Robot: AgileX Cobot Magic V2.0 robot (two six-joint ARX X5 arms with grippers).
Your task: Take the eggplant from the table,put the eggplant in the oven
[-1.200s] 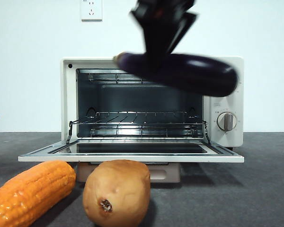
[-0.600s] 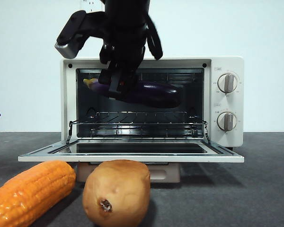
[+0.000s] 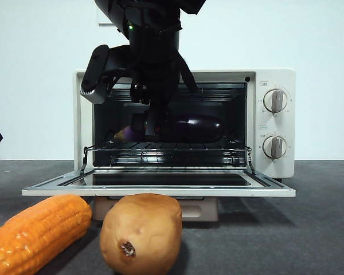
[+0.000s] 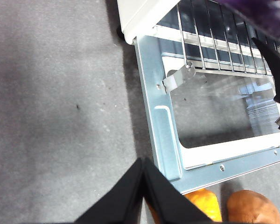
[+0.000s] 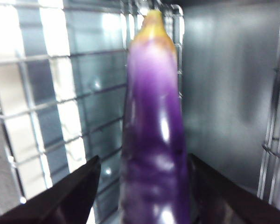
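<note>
Left gripper (image 4: 142, 163): waits low over the bare grey surface (image 4: 56, 107), just off the left near corner of the oven's lowered door; its two black jaws meet at a point, closed on nothing.
Corn cob (image 3: 37, 232): orange, lying on the surface at the near left, angled toward the oven.
Potato (image 3: 140, 234): brown, resting on the surface just right of the corn cob and in front of the middle of the door.
Oven (image 3: 275, 80): cream-white box standing on the surface, facing the front view. Its glass door (image 3: 160, 186) is folded down flat. A wire rack (image 3: 166, 152) spans the dark cavity.
Right gripper (image 5: 144, 186): comes down from above, big and dark in the front view, and reaches into the left half of the oven opening. Its jaws sit on either side of the eggplant's body and are opening to let it go; the blur hides the exact contact.
Eggplant (image 3: 189, 127): glossy dark purple, lying lengthwise inside the oven cavity, right at the wire rack. Whether it rests on the wires cannot be told. Its pale yellowish stem tip points left and its rounded end points right.
Knobs (image 3: 274, 100): two round dials, one above the other, on the oven's right panel.
</note>
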